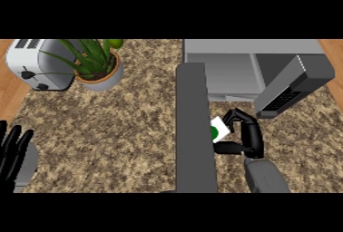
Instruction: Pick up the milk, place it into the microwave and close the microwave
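Speckled bench (120, 136) under everything, edged by wood strips at far left and right. At its back right, the microwave (248, 46), cavity open to the front. Hinged on the microwave's left side, the door (194, 136), swung right out from the microwave's front as a long dark slab. On the microwave's right side, a keypad panel (289, 93), jutting forward at a slant. Well left of the microwave, a toaster (33, 59) and a potted plant (94, 61), both out of the way.

Just in front of the microwave's opening, between door and keypad panel, the right hand (244, 136), fingers and thumb curled round the milk (220, 128). A white carton with a green mark, touching or nearly touching the door's inner face; cannot tell which. Far left of the microwave, at the view's edge, the left hand (13, 147), open, fingers up, resting.

Judged as the carrying step: gripped, not yet placed, door not yet closed. Next, most likely: move straight ahead into the cavity, set down, let go, draw back clear of the door's swing. Only a narrow lane for that, with door on one side and panel on the other, so best kept centred. Plenty of free bench left of the door for pushing it shut from outside.
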`<act>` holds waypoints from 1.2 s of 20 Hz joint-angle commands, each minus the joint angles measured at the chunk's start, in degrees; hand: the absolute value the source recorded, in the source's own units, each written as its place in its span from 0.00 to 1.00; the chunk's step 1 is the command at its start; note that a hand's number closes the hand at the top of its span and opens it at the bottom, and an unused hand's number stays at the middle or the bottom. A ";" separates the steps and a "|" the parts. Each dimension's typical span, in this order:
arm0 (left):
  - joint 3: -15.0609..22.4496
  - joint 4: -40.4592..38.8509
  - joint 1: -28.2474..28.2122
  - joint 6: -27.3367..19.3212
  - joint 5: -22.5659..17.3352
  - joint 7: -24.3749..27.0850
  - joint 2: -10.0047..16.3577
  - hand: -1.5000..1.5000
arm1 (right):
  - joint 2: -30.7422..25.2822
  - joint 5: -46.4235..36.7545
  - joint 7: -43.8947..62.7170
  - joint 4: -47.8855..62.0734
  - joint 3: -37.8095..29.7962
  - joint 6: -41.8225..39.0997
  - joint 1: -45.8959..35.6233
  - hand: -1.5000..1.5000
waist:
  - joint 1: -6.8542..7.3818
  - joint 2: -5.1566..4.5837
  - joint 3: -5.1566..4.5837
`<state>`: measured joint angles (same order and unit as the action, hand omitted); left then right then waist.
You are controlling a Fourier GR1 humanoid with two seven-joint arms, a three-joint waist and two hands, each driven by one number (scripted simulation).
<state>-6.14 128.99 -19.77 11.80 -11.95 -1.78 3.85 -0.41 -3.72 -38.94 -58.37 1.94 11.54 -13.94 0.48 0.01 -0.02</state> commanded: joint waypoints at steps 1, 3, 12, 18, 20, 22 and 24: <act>2.64 0.11 -2.16 0.03 3.84 1.44 -1.77 0.00 | -0.90 -3.40 12.06 0.26 -0.85 6.43 -8.89 1.00 | 0.21 0.03 -0.02; 1.74 -1.44 1.92 -0.19 1.93 -0.79 -0.73 0.00 | 0.38 -4.52 8.18 9.38 -1.67 10.92 -13.69 1.00 | 0.38 -0.20 0.04; 1.22 0.12 1.19 0.82 1.31 -0.81 -0.74 0.00 | -7.07 -4.25 4.58 33.54 -11.60 11.79 -31.08 1.00 | 1.74 -0.73 0.12; 1.34 -2.14 2.10 2.25 0.03 -0.40 -0.31 0.00 | -10.98 -5.89 5.83 41.43 -14.04 19.75 -36.74 1.00 | 3.35 -1.43 0.19; 0.83 -4.71 2.51 2.88 1.30 2.41 -0.18 0.00 | -13.58 -6.06 6.20 42.08 -14.97 22.51 -38.66 1.00 | 4.00 -1.80 0.18; 0.74 -2.24 2.66 2.08 1.54 -0.18 0.41 0.00 | -12.91 -7.24 3.55 42.91 -14.74 27.62 -37.88 1.00 | 3.53 -1.52 0.21; 2.99 -2.32 1.91 2.49 3.07 1.21 -0.67 0.00 | -14.84 -8.67 2.05 43.87 -14.26 30.32 -38.55 1.00 | 4.99 -2.21 0.29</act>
<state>-4.38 125.08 -17.60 14.20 -9.83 0.01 3.23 -12.52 -10.84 -35.20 -16.74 -11.97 36.63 -50.79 4.36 -1.75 0.18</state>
